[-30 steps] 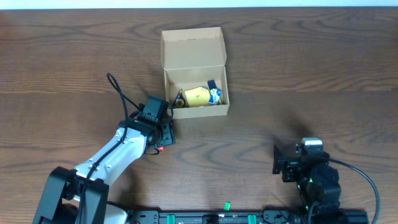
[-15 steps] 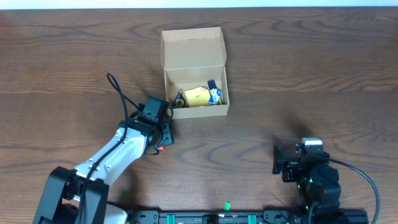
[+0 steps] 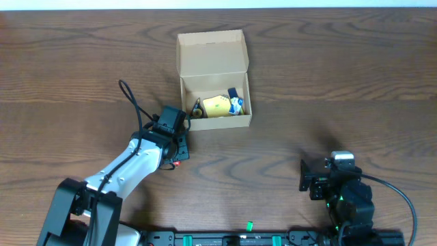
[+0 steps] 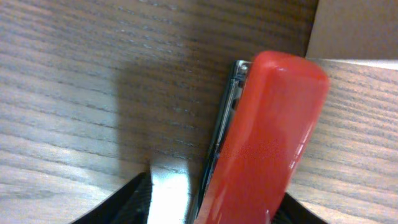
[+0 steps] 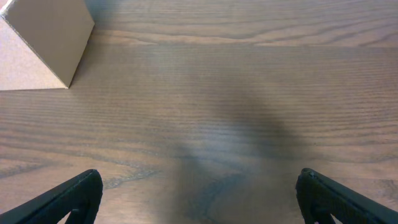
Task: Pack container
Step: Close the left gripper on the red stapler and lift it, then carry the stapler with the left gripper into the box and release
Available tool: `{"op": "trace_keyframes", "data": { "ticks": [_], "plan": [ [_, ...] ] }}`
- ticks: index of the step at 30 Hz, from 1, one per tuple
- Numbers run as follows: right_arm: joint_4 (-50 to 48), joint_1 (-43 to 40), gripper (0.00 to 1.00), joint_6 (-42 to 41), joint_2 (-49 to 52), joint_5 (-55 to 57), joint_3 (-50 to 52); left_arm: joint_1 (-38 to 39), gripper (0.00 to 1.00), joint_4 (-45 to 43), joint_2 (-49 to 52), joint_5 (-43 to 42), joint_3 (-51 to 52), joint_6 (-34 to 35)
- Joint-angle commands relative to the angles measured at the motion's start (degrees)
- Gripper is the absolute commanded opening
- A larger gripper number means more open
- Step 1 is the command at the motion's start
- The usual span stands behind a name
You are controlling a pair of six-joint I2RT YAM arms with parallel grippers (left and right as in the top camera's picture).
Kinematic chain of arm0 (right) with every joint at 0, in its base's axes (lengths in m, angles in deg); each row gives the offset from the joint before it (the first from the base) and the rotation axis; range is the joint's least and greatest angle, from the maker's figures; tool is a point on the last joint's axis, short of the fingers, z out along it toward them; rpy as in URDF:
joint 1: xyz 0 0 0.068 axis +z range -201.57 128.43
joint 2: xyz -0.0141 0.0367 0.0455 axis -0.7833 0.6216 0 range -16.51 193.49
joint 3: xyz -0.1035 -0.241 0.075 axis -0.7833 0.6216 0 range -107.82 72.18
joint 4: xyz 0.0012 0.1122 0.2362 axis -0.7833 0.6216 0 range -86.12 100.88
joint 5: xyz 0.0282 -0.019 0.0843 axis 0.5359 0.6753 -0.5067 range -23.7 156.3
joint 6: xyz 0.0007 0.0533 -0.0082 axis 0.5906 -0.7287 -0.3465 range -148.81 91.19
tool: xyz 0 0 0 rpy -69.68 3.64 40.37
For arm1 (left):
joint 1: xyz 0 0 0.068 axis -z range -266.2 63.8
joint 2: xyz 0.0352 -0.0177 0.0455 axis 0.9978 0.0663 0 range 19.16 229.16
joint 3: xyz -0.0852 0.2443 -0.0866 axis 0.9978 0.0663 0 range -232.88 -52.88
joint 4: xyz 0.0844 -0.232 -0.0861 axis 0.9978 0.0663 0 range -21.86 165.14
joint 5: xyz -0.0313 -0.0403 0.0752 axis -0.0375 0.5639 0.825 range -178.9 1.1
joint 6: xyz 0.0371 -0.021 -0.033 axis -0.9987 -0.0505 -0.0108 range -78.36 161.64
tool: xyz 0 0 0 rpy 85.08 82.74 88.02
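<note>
The container [image 3: 216,121], a tan cardboard box with its flap lid [image 3: 210,55] standing open at the back, sits at the table's middle. It holds a yellow item [image 3: 217,105], a blue item [image 3: 235,102] and a small dark one. My left gripper [image 3: 179,142] is just left of the box's front corner. In the left wrist view a red stapler [image 4: 267,137] lies between its jaws on the wood, but the fingers don't yet press its sides; my left gripper [image 4: 211,208] is still closing on it. My right gripper [image 5: 199,199] stands wide open over bare wood.
The box's corner [image 4: 354,28] rises right behind the stapler's tip. In the right wrist view the box [image 5: 37,43] stands far ahead to the left. My right arm [image 3: 338,188] rests near the front right edge.
My left gripper's jaws have drawn in toward the stapler's sides. The arm has barely shifted. The right arm and the box stay as they were.
</note>
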Motion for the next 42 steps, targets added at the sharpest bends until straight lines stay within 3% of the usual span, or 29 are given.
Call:
{"op": "trace_keyframes", "data": {
  "ticks": [1,12,25,31,42],
  "plan": [
    [0.3,-0.6,0.99,0.5,-0.4,0.0,0.1,-0.3,0.47,-0.2,0.9,1.1,-0.8,-0.2],
    [0.3,-0.6,0.99,0.5,-0.4,0.0,0.1,-0.3,0.18,-5.2,-0.2,1.5,-0.8,-0.2],
    [0.3,-0.6,0.99,0.5,-0.4,0.0,0.1,-1.6,0.13,-4.1,-9.9,8.9,-0.9,-0.3],
    [0.3,-0.6,0.99,0.5,-0.4,0.0,0.1,-4.7,0.12,-4.0,-15.8,9.2,-2.6,-3.9],
    [0.3,-0.6,0.99,0.5,-0.4,0.0,0.1,-5.8,0.13,1.4,-12.9,9.6,-21.7,-15.8]
  ]
}}
